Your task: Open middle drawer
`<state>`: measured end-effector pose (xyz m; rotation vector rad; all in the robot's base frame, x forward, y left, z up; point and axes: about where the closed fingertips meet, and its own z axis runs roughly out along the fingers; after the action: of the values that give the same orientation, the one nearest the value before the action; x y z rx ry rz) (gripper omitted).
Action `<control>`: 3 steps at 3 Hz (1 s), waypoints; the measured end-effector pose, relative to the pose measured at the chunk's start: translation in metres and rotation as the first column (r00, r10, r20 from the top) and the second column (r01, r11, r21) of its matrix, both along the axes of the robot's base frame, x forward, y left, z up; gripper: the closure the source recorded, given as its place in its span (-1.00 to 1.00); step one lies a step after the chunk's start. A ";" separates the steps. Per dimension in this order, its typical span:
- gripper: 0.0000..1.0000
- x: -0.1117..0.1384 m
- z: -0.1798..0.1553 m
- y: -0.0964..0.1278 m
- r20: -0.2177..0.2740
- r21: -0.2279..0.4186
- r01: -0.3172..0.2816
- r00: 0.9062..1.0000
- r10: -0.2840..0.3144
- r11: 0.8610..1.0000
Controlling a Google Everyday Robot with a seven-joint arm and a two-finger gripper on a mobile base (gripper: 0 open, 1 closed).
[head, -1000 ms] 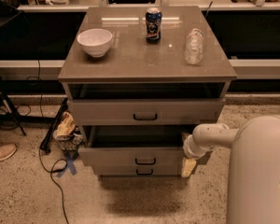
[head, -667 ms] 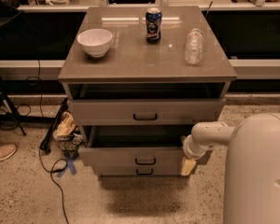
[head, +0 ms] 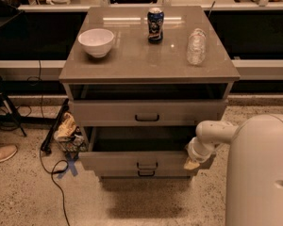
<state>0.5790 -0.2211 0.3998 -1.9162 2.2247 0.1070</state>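
Jaws low at middle drawer [head: 132, 160] right end, arm [head: 213, 132] bent leftward

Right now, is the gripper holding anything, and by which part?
Cannot tell. The gripper sits at the right front corner of the pulled-out middle drawer.
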 end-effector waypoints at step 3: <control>1.00 -0.034 -0.003 -0.010 -0.010 0.035 0.065 0.998 -0.065 0.997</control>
<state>0.5451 -0.2315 0.3963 -1.8268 2.2729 0.1450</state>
